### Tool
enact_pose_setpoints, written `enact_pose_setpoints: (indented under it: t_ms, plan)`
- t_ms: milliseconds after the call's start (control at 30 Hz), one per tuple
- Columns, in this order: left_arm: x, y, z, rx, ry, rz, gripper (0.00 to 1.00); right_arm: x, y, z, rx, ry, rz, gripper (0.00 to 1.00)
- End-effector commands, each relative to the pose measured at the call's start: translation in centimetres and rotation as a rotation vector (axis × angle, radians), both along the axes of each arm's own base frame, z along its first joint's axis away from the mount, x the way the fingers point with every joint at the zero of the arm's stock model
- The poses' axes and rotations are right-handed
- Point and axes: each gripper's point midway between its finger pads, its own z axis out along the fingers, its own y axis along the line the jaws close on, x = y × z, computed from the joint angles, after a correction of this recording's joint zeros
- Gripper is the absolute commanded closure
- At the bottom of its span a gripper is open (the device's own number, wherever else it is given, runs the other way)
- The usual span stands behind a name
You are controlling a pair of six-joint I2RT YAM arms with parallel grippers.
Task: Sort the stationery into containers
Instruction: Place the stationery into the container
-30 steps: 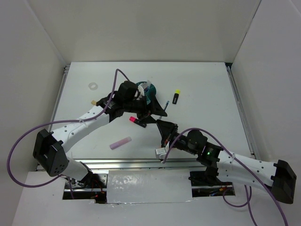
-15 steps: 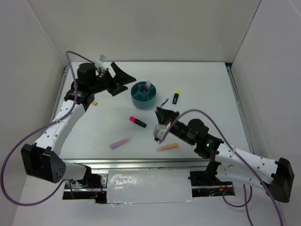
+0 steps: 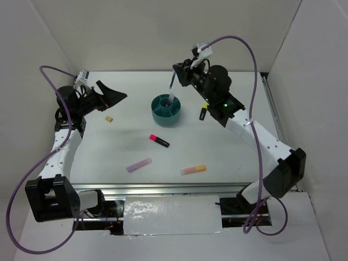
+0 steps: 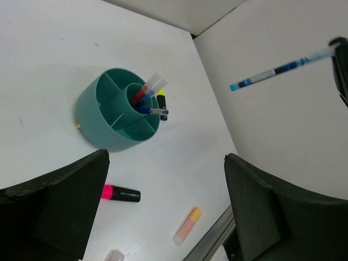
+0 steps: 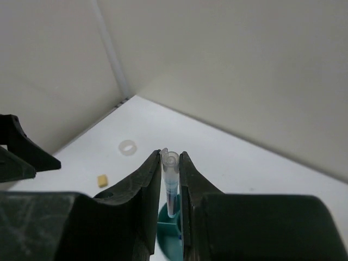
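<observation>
- While my right pincer [image 5: 170,163] is clamped on a thin blue pen [image 5: 171,187], that pen hangs tip-down above the teal organizer [image 3: 157,115], seemingly over its centre well (not yet let go).
- Inside the organizer, red and blue pens [image 4: 145,97] already stand in the centre well, so I judge the pen sorting close to finished.
- Just to the right of the organizer lies the yellow-capped highlighter [image 3: 203,112], unsorted.
- On the near side of the organizer lies the pink-capped highlighter [image 3: 159,141]. Farther out the same way are the lilac stick [image 3: 139,165] and the orange stick [image 3: 193,169], well apart from each other.
- Left of the organizer sits the tan eraser [image 3: 109,118], and beyond it the clear ring [image 5: 127,147] (I see the ring only from my right wrist).
- My left pincer [image 3: 113,95] is well to the left of the organizer, jaws wide apart and holding nothing.
- By my count six loose pieces remain on the table, besides the pen I hold, so I'd call the job under halfway.
</observation>
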Motion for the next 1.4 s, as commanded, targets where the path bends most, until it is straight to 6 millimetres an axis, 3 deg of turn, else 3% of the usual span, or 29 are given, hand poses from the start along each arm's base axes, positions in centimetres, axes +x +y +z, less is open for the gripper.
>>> enact_pose_setpoints:
  t_ms: [0, 133, 167, 233, 333, 567, 833, 1167, 1233, 1300, 1333, 1367]
  plan:
    - [-1.9, -0.4, 2.5, 0.053, -0.228, -0.116, 0.01, 0.4, 3.7, -2.0, 0.102, 0.173, 0.124, 1.00]
    - [-2.6, 0.1, 2.3, 0.110, -0.264, -0.106, 0.01, 2.9, 5.6, -3.5, 0.096, 0.195, 0.100, 1.00]
    - [-2.6, 0.4, 2.4, 0.129, -0.269, -0.097, 0.01, 4.1, 6.2, -5.3, 0.080, 0.226, 0.091, 1.00]
    - [-2.9, 0.6, 2.3, 0.181, -0.299, -0.102, 0.02, 5.4, 6.3, -5.6, 0.080, 0.224, 0.074, 1.00]
    - [-3.5, 0.7, 1.6, 0.220, -0.305, -0.114, 0.05, 6.9, 6.7, -7.9, 0.043, 0.231, 0.046, 1.00]
    - [-4.1, 0.7, -0.2, 0.265, -0.303, -0.120, 0.08, 7.8, 5.5, -10.7, -0.018, 0.247, -0.042, 1.00]
    - [-3.9, 0.2, -2.2, 0.285, -0.267, -0.136, 0.09, 9.2, 5.2, -11.4, -0.040, 0.225, -0.089, 1.00]
    - [-3.8, 0.6, -3.6, 0.325, -0.251, -0.114, 0.10, 10.4, 4.7, -14.6, -0.109, 0.224, -0.131, 0.99]
    - [-3.9, 0.5, -3.9, 0.329, -0.245, -0.115, 0.10, 10.5, 4.7, -14.8, -0.112, 0.228, -0.131, 0.92]
    - [-4.0, 0.6, -4.4, 0.340, -0.237, -0.124, 0.08, 10.4, 4.6, -14.9, -0.116, 0.243, -0.128, 0.74]
    - [-4.1, 0.4, -4.6, 0.347, -0.233, -0.136, 0.08, 10.5, 4.7, -14.2, -0.093, 0.251, -0.127, 0.70]
    - [-4.7, 0.3, -5.9, 0.371, -0.199, -0.175, 0.07, 10.0, 4.7, -14.2, -0.096, 0.279, -0.122, 0.66]
